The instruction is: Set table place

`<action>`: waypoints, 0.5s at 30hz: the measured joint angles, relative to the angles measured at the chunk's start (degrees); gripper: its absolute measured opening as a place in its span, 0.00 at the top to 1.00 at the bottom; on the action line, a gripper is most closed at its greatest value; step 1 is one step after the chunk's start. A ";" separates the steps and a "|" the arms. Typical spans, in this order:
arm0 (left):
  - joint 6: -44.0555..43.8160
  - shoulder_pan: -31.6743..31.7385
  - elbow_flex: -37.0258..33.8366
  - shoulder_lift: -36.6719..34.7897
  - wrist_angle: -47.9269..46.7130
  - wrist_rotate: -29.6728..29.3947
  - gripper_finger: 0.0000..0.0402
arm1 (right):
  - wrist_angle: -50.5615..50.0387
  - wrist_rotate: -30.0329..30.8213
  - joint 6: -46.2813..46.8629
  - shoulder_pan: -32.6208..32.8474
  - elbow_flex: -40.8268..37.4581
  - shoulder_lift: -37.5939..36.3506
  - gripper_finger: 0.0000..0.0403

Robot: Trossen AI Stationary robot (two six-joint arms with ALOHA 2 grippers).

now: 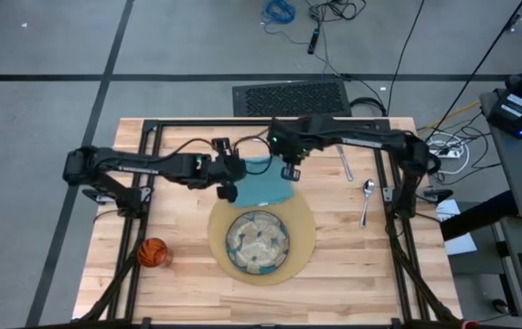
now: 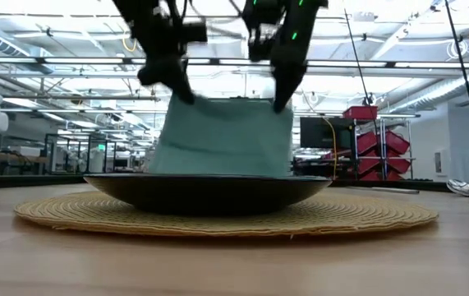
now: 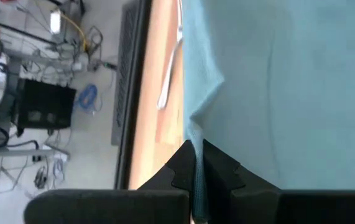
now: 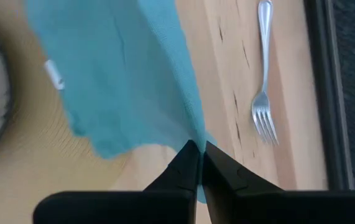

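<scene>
Round woven tan mat (image 2: 218, 215) and dark patterned plate (image 2: 209, 191) front a light-blue cloth napkin (image 2: 222, 136) hanging behind.
Your left gripper (image 3: 197, 163) and right gripper (image 4: 196, 152) each pinch a top corner; keep them level and lower together.

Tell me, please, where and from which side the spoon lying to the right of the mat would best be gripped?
Probably mid-handle, coming straight down from above. The spoon lies flat on the table, its thin handle running roughly front to back, so fingers closing across the handle should fit. The bowl end looks wider and rounder, likely harder to pinch. Both end effectors, left and right, are busy holding the napkin.
</scene>
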 joint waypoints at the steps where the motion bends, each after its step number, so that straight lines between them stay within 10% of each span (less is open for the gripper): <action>1: 1.02 1.16 -1.36 0.00 1.38 0.66 1.00 | 1.35 -1.44 -0.68 -1.02 0.00 1.11 1.00; 15: 10.25 14.03 -9.36 0.31 16.78 11.24 1.00 | 12.18 -8.87 -5.60 -9.82 0.00 9.06 1.00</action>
